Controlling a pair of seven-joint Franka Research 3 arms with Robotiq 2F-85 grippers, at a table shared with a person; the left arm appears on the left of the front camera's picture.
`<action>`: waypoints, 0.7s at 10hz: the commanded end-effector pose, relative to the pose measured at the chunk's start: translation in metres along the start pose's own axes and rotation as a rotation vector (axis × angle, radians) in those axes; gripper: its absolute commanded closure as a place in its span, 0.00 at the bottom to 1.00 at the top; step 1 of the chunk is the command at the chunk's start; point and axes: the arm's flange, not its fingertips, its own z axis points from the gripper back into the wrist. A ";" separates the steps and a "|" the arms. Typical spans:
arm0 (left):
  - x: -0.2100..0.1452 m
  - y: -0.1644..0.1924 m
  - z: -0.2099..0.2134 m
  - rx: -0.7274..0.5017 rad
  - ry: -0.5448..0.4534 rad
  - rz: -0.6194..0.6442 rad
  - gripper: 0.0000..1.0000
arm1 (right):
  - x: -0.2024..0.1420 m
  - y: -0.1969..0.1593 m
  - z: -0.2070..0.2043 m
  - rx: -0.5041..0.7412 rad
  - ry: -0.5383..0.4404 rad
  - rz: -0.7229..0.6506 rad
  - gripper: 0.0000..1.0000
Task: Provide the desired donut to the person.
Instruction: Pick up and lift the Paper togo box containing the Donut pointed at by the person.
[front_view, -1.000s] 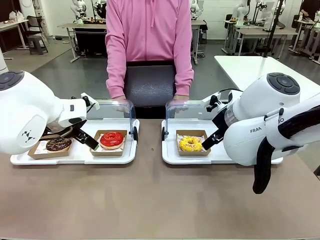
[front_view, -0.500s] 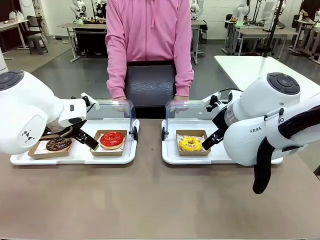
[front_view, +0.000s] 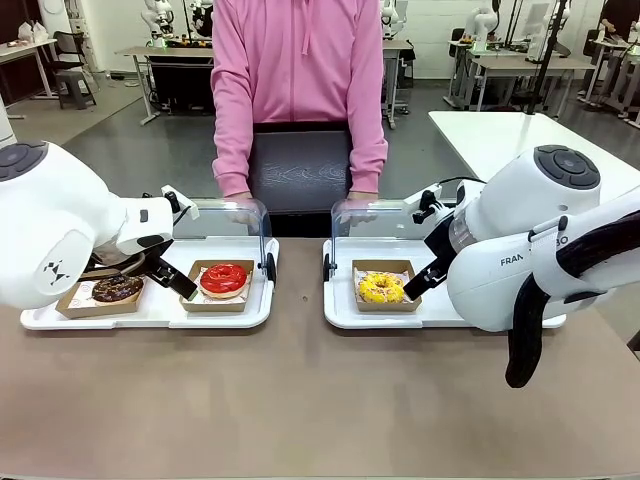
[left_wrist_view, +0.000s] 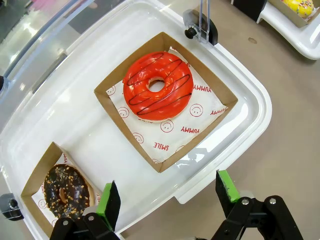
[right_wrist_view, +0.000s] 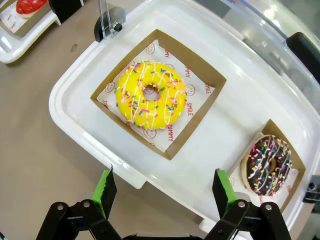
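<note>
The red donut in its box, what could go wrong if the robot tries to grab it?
1. The red donut has shiny icing; if the open left gripper squeezes it rather than its cardboard box, the icing might smear.
2. The clear lid stands up behind the white tray with the person's hand just beyond, so a lift across might bump them.
3. The chocolate donut sits close by; the robot could grab the wrong one.
</note>
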 end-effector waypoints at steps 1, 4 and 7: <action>-0.003 0.008 0.023 -0.028 0.005 -0.015 0.00 | 0.000 -0.017 0.026 0.065 -0.019 0.023 0.00; -0.030 0.029 0.077 -0.124 0.019 -0.053 0.00 | -0.015 -0.072 0.099 0.214 -0.054 0.133 0.00; -0.062 0.049 0.112 -0.174 -0.034 -0.064 0.00 | -0.034 -0.097 0.135 0.261 -0.131 0.205 0.00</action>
